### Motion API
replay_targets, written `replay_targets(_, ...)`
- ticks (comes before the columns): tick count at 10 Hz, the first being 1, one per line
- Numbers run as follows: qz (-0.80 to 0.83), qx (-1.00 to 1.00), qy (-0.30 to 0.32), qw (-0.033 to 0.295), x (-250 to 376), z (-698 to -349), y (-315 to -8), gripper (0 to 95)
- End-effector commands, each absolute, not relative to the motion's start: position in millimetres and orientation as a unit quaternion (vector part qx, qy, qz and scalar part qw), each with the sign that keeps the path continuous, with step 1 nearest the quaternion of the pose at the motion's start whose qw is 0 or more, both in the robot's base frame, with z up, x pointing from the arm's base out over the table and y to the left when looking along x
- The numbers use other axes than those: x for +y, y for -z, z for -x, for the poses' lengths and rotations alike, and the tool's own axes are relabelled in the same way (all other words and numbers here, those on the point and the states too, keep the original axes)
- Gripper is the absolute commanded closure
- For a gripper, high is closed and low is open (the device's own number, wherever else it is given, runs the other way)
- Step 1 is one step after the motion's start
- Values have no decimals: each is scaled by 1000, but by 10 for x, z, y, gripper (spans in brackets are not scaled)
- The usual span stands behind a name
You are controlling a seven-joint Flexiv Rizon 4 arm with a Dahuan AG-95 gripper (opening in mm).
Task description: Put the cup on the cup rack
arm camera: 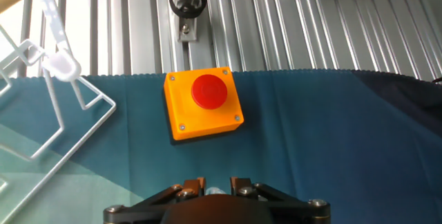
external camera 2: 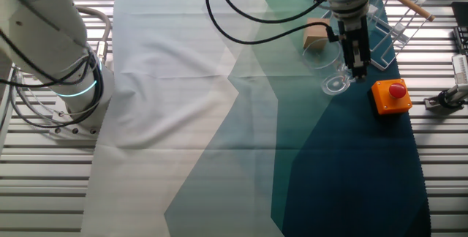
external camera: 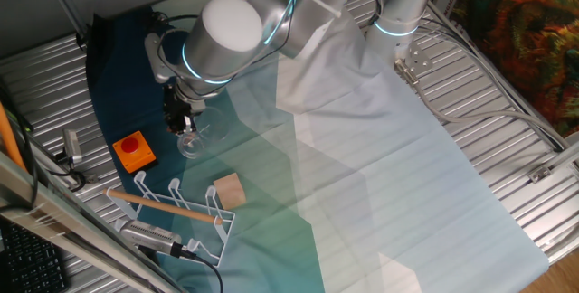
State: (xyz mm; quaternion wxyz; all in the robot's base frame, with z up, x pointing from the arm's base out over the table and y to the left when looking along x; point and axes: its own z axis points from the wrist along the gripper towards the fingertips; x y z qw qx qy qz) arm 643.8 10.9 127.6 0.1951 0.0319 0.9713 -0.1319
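Right now the gripper (external camera 2: 358,67) is down at the cup (external camera 2: 335,78), its fingers pinched on the side handle — though whether the hold is firm, I cannot tell. The cup looks light, hard, see-through and slippery, so it could slip or crack; the thin rim or the side handle is the best place to hold. Close by — beside the orange box (external camera 2: 391,95) — waits the cup rack (external camera: 176,212).
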Motion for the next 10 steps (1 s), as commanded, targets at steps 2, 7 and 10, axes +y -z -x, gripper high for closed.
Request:
replay_targets(2,-29,971,130,199,109,-6438,-1287,950)
replay_targets(7,-34,976,97,194,108,-6438,-1286,570)
replay_targets(10,-31,976,100,190,108,-6438,-1287,570)
